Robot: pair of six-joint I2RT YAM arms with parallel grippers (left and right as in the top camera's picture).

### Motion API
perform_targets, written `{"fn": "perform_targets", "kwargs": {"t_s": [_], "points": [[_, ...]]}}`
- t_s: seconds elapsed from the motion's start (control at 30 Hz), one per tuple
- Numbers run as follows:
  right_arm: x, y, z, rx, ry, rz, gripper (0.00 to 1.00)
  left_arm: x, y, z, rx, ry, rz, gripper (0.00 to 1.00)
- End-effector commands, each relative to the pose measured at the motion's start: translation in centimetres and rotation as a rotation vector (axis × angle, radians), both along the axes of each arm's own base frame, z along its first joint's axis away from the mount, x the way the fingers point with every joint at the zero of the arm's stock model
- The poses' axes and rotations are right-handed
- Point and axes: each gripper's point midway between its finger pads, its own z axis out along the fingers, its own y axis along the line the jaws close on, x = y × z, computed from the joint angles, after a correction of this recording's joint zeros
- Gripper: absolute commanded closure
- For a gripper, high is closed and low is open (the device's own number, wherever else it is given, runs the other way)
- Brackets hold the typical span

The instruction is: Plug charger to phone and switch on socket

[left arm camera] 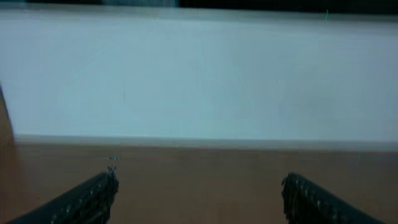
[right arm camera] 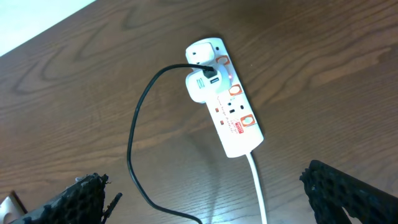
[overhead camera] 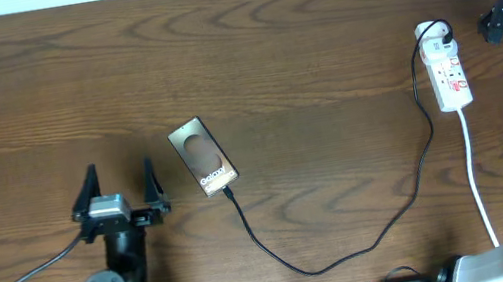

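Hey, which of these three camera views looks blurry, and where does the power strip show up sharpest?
Left wrist view: soft all over, and the pale backdrop is washed out and bluish. Right wrist view: sharpest on the socket, with its red marks distinct. Overhead view: even light, the phone is crisp, and the socket is small.
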Motion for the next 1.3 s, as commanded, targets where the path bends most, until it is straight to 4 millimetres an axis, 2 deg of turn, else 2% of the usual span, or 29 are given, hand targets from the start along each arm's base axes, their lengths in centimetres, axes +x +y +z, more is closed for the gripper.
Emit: {"fn": "perform_targets", "kwargs": {"t_s": [0.0,0.1,0.3,0.4,1.27], "points": [[0.2,0.3,0.4,0.008,-0.01,-0.002,0.01,-0.3,-0.4,-1.4,0.057,0.05,-0.033,0.14],[0.2,0.3,0.4,0.008,-0.01,-0.002,0.01,-0.6,0.3,-3.4,0.052,0.131,-0.006,0.14],[0.2,0.3,0.4,0.008,-0.01,-0.002,0.01,-1.4,3.1,-6.0,-0.09,0.231,0.154,0.14],[0.2,0.3,0.4,0.008,-0.01,-0.002,0.01,-1.7,3.7,-7.2,-0.122,0.274,0.192,0.14],[0.2,0.3,0.4,0.008,-0.01,-0.002,0.01,-1.6,3.2,-7.2,-0.121,0.279,0.165,0.14]]}}
